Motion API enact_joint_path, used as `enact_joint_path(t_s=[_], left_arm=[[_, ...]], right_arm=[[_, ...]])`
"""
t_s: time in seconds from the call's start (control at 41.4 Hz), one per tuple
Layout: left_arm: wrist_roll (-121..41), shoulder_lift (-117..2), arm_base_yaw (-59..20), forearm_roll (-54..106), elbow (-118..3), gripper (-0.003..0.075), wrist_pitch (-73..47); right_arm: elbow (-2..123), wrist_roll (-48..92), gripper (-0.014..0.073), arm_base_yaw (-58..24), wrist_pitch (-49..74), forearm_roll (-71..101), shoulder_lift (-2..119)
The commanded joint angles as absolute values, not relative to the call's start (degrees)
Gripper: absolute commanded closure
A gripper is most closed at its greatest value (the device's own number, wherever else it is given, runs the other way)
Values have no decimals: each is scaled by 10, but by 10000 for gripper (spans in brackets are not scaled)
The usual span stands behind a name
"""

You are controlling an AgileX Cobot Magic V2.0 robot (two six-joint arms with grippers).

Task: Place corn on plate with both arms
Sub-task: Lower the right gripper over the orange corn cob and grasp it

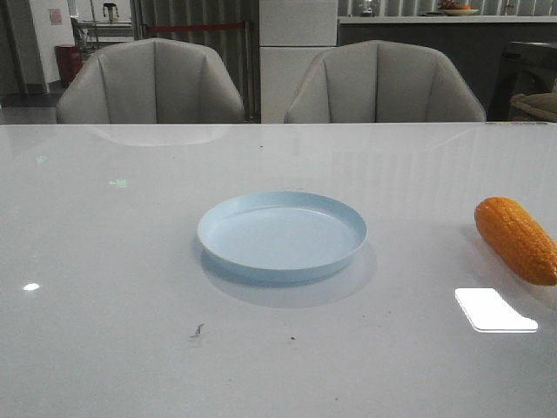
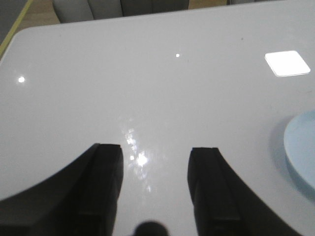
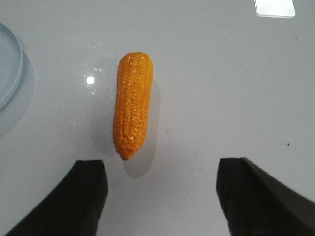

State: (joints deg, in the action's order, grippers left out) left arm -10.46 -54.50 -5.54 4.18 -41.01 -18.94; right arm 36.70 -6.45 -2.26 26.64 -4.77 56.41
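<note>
Corn [image 1: 517, 239] lies on the bare worktop [image 1: 104, 261] close to its right edge, well apart from the plate [image 1: 282, 235], which sits near the middle and holds nothing. Seen from the right wrist, the cob rests just ahead of the right pincer [image 3: 160, 196], a little off the midline toward one finger, with its long axis running away from the pincer and its narrow tip pointing back toward the gap. The fingers stand spread wide and hold nothing, so the cob's width would pass between them easily; I judge that a short advance with a slight sideways correction would bring the jaws to either flank of the cob. The left pincer [image 2: 155, 189] hangs over empty worktop on the far side of the plate from the corn, also parted and holding nothing, with only the plate's rim at the border of its view. The right arm is plainly the nearer one to the corn. Count: one corn, one plate, two pincers.
</note>
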Motion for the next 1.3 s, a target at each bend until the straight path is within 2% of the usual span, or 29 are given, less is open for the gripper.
enact_joint_path(t_s=[0.0,0.193,0.58,0.749,1.28], left_arm=[[-105,-493,-54,47,-359,340,-115],[-104,-423,-54,53,-294,340,-110],[-104,-396,-54,53,-294,340,-122],[-104,-396,-54,53,-294,340,-122],[-104,-396,-54,53,-294,340,-161]], right_arm=[[419,-63,20,-22,254,-49,592],[557,-57,21,-22,357,-49,699],[780,4,21,-22,508,-26,920],[813,38,21,-22,518,43,981],[816,38,21,-22,494,43,1063]])
